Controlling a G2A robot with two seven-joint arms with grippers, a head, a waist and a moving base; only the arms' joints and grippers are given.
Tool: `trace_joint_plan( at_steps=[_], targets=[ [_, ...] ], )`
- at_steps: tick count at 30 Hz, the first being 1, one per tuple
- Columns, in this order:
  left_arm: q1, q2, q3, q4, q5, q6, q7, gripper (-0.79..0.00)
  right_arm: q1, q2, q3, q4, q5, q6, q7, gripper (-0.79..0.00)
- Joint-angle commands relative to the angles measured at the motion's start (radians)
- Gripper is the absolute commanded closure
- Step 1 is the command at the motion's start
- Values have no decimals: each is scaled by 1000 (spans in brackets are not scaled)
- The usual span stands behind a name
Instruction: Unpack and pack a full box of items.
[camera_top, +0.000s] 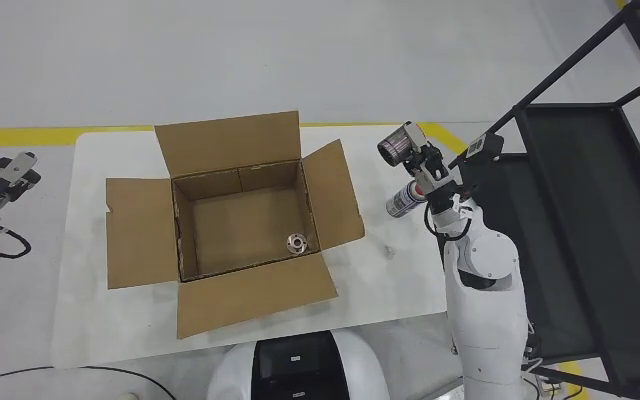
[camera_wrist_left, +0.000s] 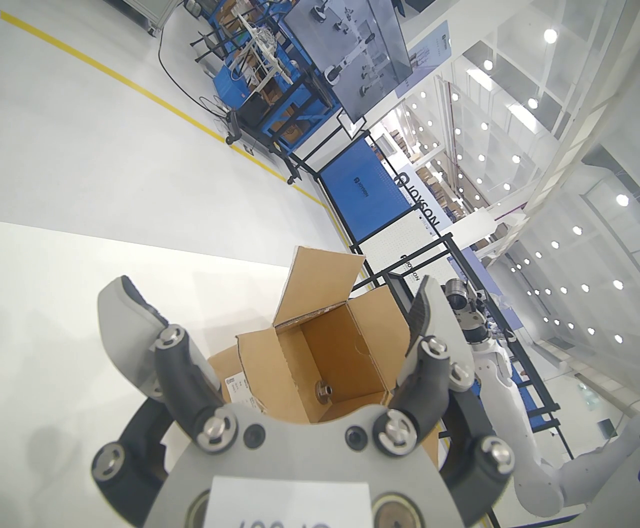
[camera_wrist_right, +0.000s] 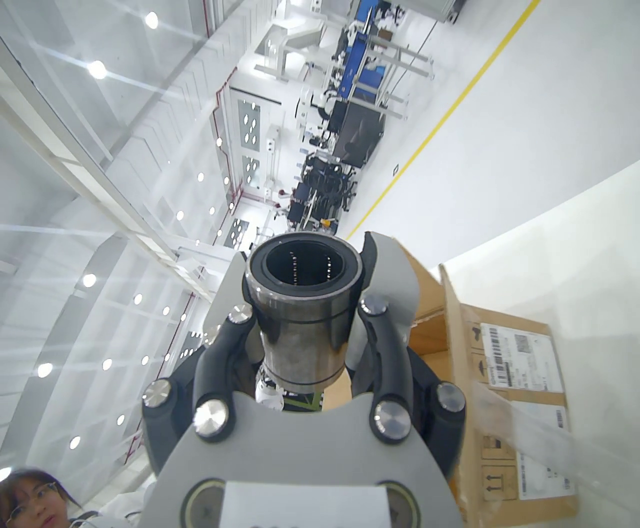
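An open cardboard box (camera_top: 140, 232) stands mid-table with all flaps folded out. A small flanged metal part (camera_top: 296, 243) lies on its floor near the front right corner, also seen as the metal part (camera_wrist_left: 322, 389). My right gripper (camera_top: 412, 152) hangs above the table to the right of the box, shut on a dark steel hollow cylinder (camera_top: 398, 143); the right gripper (camera_wrist_right: 306, 272) clamps that cylinder (camera_wrist_right: 305, 320) between both fingers. My left gripper (camera_wrist_left: 277, 305) is open and holds nothing, facing the box (camera_wrist_left: 320, 345) from beyond the table's left edge, where the left gripper (camera_top: 14, 176) shows.
A second silvery cylinder with a reddish band (camera_top: 402, 201) rests on the white table (camera_top: 390, 285) just right of the box's right flap. A black metal rack (camera_top: 570, 190) stands close on the right. The box's labelled side (camera_wrist_right: 520, 380) faces the right arm.
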Motion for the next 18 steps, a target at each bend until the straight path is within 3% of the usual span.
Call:
trace_joint_plan(
  at_steps=[1,18],
  targets=[
    [0,0,0,0,0,0,0,-785,-22,5,29,-8,20,-11,5,0],
    [0,0,0,0,0,0,0,-785,-45,12,49,0,75,-10,26,0]
  ],
)
